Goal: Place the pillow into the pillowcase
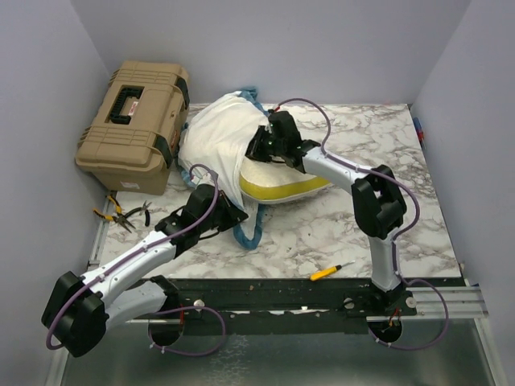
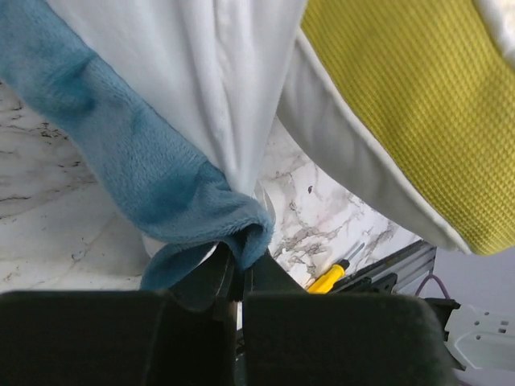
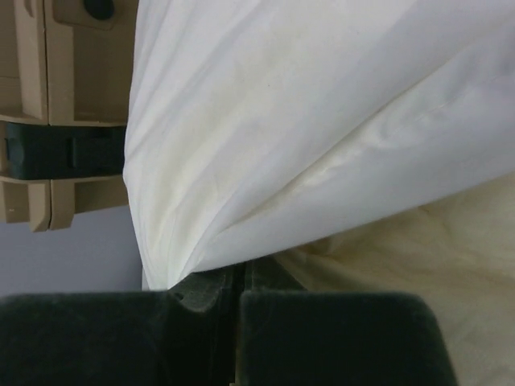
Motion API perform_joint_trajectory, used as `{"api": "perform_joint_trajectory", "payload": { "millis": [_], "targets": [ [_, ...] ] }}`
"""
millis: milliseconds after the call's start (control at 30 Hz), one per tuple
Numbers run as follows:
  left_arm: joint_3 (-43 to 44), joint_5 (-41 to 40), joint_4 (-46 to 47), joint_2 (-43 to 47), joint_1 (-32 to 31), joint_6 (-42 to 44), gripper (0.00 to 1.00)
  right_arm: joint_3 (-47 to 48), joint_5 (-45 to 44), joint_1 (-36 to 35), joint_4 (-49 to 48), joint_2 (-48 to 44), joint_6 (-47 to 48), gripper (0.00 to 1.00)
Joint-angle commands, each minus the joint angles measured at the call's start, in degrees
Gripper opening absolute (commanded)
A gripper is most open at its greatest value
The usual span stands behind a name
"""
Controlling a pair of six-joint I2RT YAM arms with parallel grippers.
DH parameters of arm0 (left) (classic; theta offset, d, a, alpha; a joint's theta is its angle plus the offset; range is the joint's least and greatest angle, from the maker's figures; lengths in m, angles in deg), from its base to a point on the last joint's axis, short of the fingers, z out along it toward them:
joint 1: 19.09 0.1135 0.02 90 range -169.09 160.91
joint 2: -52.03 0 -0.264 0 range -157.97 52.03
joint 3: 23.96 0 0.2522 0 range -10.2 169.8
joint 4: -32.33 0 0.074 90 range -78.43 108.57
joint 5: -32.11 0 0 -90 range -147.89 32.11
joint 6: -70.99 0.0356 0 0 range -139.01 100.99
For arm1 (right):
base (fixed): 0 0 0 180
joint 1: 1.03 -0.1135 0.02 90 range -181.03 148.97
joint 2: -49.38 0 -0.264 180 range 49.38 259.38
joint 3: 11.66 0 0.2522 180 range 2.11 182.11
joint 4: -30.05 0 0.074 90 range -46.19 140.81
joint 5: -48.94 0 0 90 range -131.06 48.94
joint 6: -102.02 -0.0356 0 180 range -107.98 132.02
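A: Two grips, both closed on fabric. Far left first: tan toolbox (image 1: 133,125) at the back corner of the table (image 1: 322,233), with pliers (image 1: 127,215) in front of it, untouched.
B: State of left gripper (image 2: 239,273)?
A: Jaws pinched tight on the blue ruffled trim of the pillowcase (image 1: 217,137), at its near edge.
B: Where's the pillow (image 1: 286,186)?
A: Mid-table. Its back part is under the bunched white case. The mustard band and near side stick out uncovered.
B: And right gripper (image 3: 239,275)?
A: Jaws shut on a fold of the case's white inner fabric, right above the pillow's top face.
B: Anything further right?
A: Yellow-handled screwdriver (image 1: 331,271) near the front edge, well apart from both grippers.
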Motion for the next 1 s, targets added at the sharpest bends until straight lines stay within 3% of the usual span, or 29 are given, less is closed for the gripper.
{"api": "perform_joint_trajectory", "payload": {
  "millis": [0,100,167,233,367,433,600,800,900,967],
  "targets": [
    [-0.49,7.74,-3.5,1.91,-3.47,-1.74,0.0,6.73,2.15,1.01,-10.98,4.71,-0.61,0.0],
    [-0.55,5.89,-3.53,2.56,-3.5,-2.2,0.0,3.31,5.56,1.11,-8.13,2.61,4.31,0.1],
    [-0.44,4.55,-3.5,2.82,-3.48,-2.77,0.0,0.38,6.23,1.08,-3.75,-0.47,9.67,0.34],
    [-0.07,3.89,-3.43,2.87,-3.5,-3.07,0.0,-2.54,5.81,1.12,1.84,-4.16,15.23,0.52],
    [0.68,3.7,-3.42,1.88,-3.44,-2.38,0.0,-7.41,1.98,1.23,10.52,-11.94,23.29,0.8],
    [0.93,3.81,-3.44,1.29,-3.44,-1.98,0.0,-8.84,1.31,1.24,13.96,-14.82,25.54,0.89],
    [1.37,4.27,-3.36,0.25,-3.44,-1.33,0.0,-12.99,5.17,1.1,20.74,-18.45,30.07,0.93],
    [1.67,4.4,-3.35,0.41,-3.44,-1.52,0.0,-18.62,13.27,-1.21,19.74,-16.52,31.54,0.9],
    [1.96,4.31,-3.36,0.56,-3.44,-1.81,0.0,-17.61,15.33,-4.09,19.19,-13.64,32.44,0.83],
    [2.18,4.43,-3.3,0.63,-3.44,-2.06,0.0,-16.91,17.15,-5.02,17.07,-11.57,31.3,0.66]
  ]
}}
